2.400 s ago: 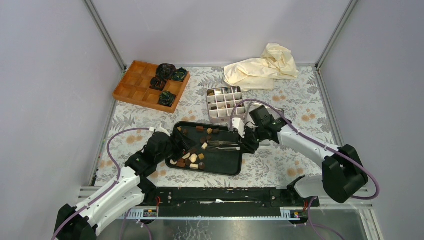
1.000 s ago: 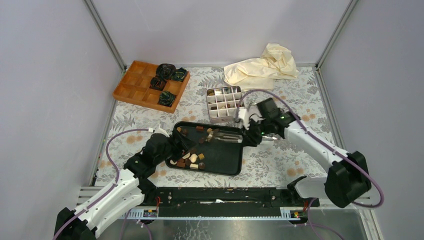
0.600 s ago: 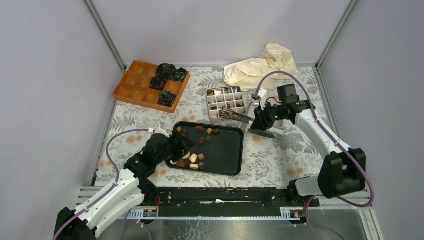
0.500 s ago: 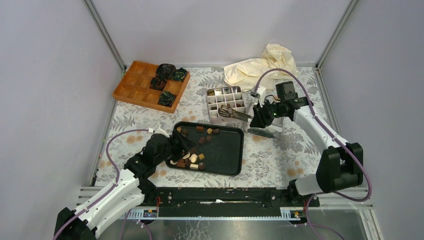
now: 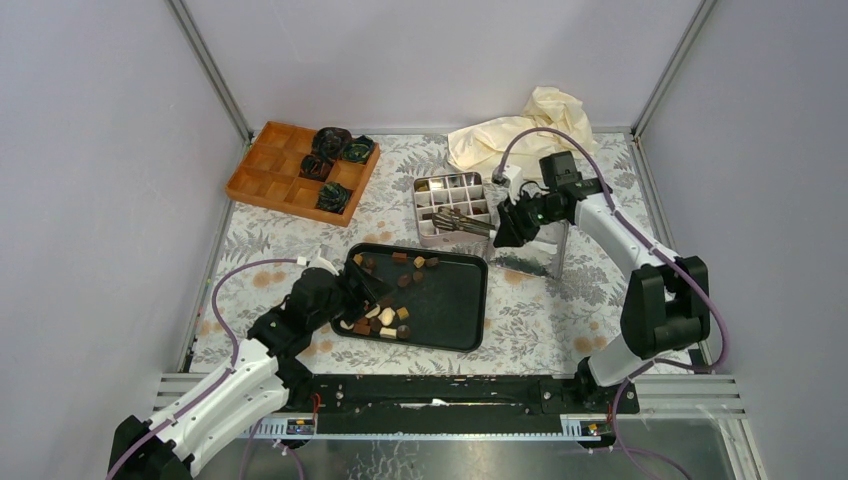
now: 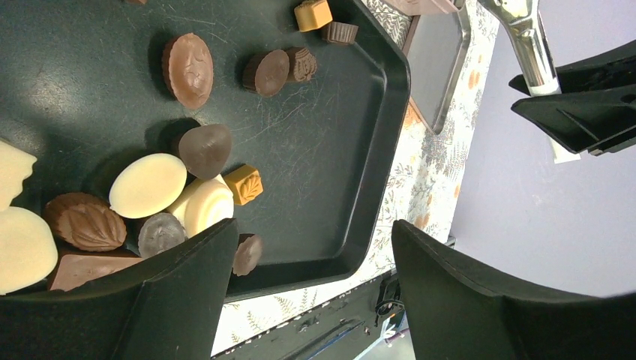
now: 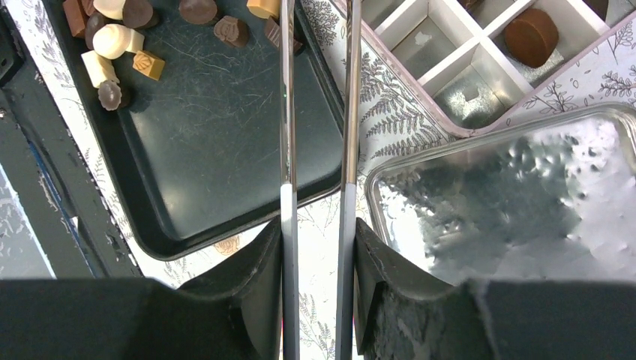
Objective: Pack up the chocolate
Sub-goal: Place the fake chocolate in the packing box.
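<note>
- Right fingers clamped on metal tongs, tips above the divided box, a few pieces in its cells.
- Left fingers spread wide over the black tray, chocolate heaped beneath.

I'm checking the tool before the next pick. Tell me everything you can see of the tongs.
The tongs are slim, shiny metal: two long, straight arms side by side with a gap between them. The right gripper is shut on one end. In the top view they extend from the gripper over the divided white box. Whether the tips hold anything cannot be told.
</note>
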Controlling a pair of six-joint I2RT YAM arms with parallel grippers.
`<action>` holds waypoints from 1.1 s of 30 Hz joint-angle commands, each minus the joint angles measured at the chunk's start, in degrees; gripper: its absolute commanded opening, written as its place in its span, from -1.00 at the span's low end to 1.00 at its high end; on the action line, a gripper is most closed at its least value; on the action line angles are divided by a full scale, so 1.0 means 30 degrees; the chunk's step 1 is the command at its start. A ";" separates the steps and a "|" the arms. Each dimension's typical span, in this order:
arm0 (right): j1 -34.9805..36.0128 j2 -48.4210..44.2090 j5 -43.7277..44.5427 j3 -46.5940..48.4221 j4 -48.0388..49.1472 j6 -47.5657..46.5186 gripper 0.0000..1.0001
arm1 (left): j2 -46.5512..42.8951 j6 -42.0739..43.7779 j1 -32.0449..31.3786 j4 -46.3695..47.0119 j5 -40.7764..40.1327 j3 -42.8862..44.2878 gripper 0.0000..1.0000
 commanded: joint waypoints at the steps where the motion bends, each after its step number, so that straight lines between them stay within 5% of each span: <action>1: 0.0728 0.0487 0.0209 0.1312 -0.0217 0.0005 -0.75 | 0.0015 0.0011 -0.0136 0.0835 0.0159 -0.0100 0.64; 33: 0.2114 0.1623 0.2142 0.2307 -0.0103 0.0117 -0.09 | -0.0601 -0.0179 -0.0144 0.0610 0.0172 -0.0364 0.64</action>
